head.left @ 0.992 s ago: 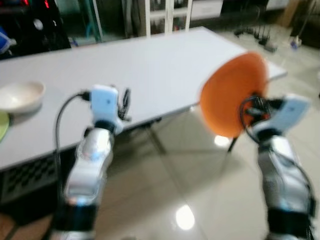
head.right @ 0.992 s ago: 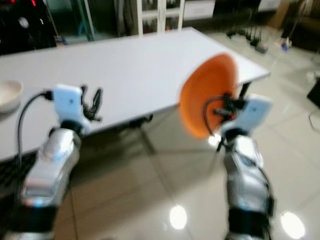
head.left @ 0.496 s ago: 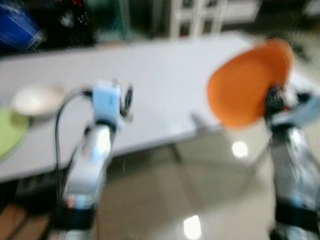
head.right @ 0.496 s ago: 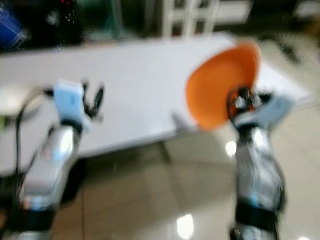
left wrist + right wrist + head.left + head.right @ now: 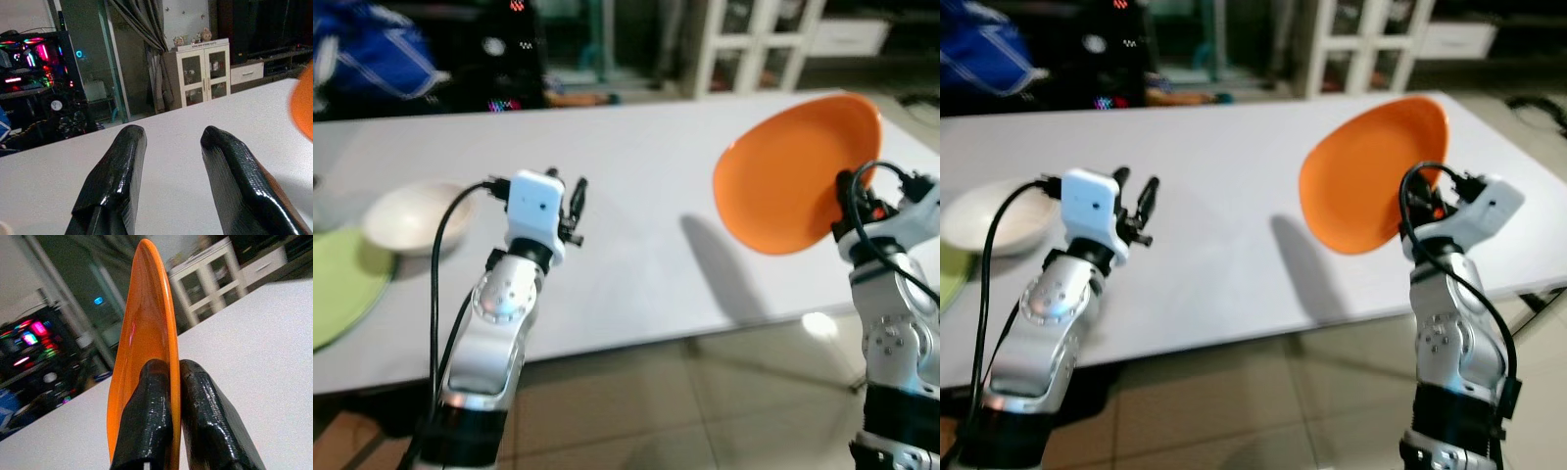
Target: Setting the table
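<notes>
I had the right gripper [image 5: 168, 431] clamped on the rim of the orange plate [image 5: 793, 171], one black finger [image 5: 146, 421] on each face of it, so the plate stood nearly on edge, raised above the white table [image 5: 646, 225] near its right end. From the head cameras the plate's hollow side faced left across the tabletop, and its shadow [image 5: 720, 269] lay on the table just beneath and to the left of it. The plate touched nothing but my fingers.

My left gripper [image 5: 168, 183] hung over the middle of the table with its fingers spread apart and nothing between them; through its wrist camera I saw only bare tabletop in the gap, with an orange sliver of the plate at the frame's edge.

Further to my left, a cream bowl [image 5: 416, 215] sat on the table, and just beside it the edge of a green plate [image 5: 342, 284] lay flat at the table's left end. Beyond the far edge I could make out a white cabinet [image 5: 203, 71] with glass doors and a computer case [image 5: 29, 63] lit with coloured lights
</notes>
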{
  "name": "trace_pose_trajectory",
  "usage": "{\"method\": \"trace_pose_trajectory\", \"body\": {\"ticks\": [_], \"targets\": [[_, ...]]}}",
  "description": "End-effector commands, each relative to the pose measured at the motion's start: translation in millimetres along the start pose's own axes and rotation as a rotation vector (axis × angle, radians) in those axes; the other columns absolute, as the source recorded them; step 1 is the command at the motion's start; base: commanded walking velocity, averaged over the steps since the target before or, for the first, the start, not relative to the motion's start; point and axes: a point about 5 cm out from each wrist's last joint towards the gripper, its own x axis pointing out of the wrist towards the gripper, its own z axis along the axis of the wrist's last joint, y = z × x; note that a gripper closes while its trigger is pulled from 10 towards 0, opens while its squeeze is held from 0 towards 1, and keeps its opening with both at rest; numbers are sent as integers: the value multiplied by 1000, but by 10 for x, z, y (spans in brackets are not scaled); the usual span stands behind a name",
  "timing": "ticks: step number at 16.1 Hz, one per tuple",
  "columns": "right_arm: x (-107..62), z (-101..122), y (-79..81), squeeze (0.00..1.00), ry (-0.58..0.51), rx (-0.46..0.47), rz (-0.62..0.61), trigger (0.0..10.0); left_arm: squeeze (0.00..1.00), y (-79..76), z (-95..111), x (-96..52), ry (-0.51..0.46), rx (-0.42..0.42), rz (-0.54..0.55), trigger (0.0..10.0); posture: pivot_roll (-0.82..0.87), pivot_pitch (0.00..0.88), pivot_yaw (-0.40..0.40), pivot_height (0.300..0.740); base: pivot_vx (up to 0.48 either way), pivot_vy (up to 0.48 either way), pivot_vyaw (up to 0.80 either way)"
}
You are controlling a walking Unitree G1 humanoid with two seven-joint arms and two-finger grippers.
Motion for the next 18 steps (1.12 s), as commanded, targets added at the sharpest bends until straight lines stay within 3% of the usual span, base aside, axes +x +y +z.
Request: {"method": "trace_pose_trajectory", "body": {"ticks": [1,3,8,11,12,14,18], "targets": [[29,25,82,0,12,19,52,10000,0,-68,-64,-53,37,21,-72,10000,-30,0,-14,740,0,0,0],[39,28,84,0,28,24,61,10000,0,-131,-96,-99,51,54,-149,10000,-30,0,-14,740,0,0,0],[47,-73,79,0,143,115,73,10000,0,-70,-104,-152,68,81,-169,10000,-26,0,-15,740,0,0,0],[50,-142,-53,0,277,276,27,10000,0,-106,-120,-204,83,80,-208,10000,-37,0,2,740,0,0,0],[66,-172,-185,0,352,344,-20,10000,0,-127,-141,-226,95,82,-224,10000,-43,0,9,740,0,0,0],[42,-286,-399,0,485,367,-81,10000,0,-158,-144,-240,101,71,-245,10000,-49,6,14,740,0,0,0],[96,-325,-372,0,512,510,-50,10000,0,-279,-124,-347,111,-25,-348,10000,-48,32,4,740,0,0,0]]}}
